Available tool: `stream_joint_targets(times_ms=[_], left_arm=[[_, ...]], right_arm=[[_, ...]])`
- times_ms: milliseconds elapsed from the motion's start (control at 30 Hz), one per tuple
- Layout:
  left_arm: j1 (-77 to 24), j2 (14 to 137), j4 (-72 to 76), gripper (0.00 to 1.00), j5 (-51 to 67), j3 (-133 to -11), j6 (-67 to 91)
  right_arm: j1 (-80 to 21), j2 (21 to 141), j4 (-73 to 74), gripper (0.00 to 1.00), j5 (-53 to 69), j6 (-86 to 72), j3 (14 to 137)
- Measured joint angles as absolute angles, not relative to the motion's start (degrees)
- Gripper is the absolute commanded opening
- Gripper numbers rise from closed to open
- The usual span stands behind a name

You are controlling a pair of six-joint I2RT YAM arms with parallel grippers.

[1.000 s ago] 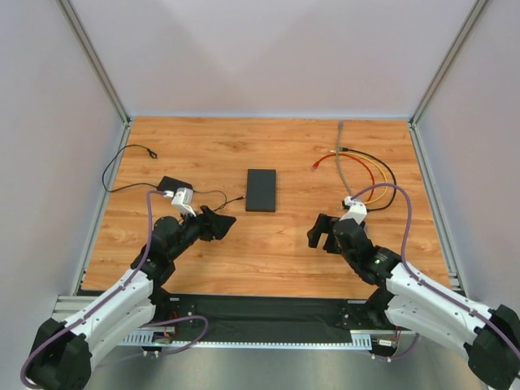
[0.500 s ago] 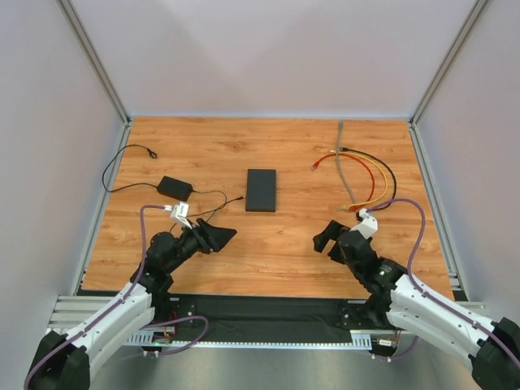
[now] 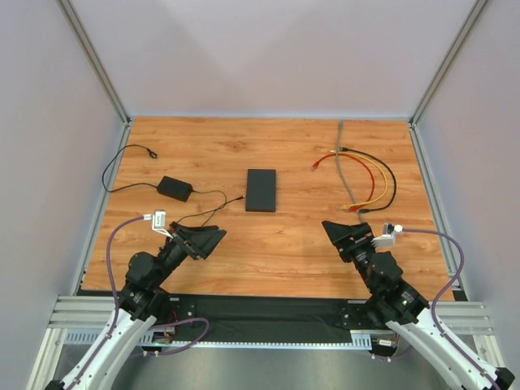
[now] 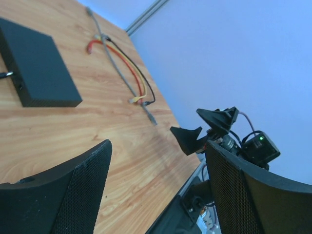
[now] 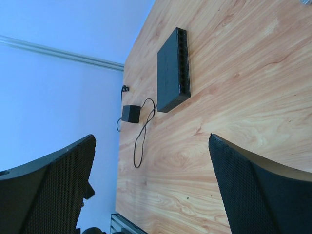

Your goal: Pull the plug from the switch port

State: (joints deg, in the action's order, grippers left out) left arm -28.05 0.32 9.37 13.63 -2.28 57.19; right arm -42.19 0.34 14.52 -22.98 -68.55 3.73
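The switch (image 3: 261,190) is a flat black box lying mid-table; it also shows in the left wrist view (image 4: 39,66) and the right wrist view (image 5: 171,70), where its row of sockets looks empty. A small plug (image 3: 240,197) on a thin black lead lies against the switch's left side (image 4: 6,74); I cannot tell whether it is seated. My left gripper (image 3: 210,240) (image 4: 157,146) hangs open over bare wood, well short of the plug. My right gripper (image 3: 340,234) (image 5: 151,139) is open too, near and to the right of the switch, holding nothing.
A black power brick (image 3: 175,188) (image 5: 130,113) lies left of the switch, its lead (image 3: 203,213) looping toward the left gripper. Loose grey, red, yellow and black cables (image 3: 361,175) (image 4: 124,73) lie at the back right. Walls close off three sides.
Both arms have risen a little. The left gripper has opened slightly wider. The right gripper stays open.
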Motion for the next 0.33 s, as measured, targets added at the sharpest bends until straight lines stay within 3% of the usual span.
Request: stream_joint_targets(times_ms=[333], left_arm=[[-28.1, 0.3, 2.5, 0.85, 11.5, -2.3, 57.8]], right_arm=[[-42.2, 0.3, 15.2, 1.0, -24.5, -72.7, 3.9]])
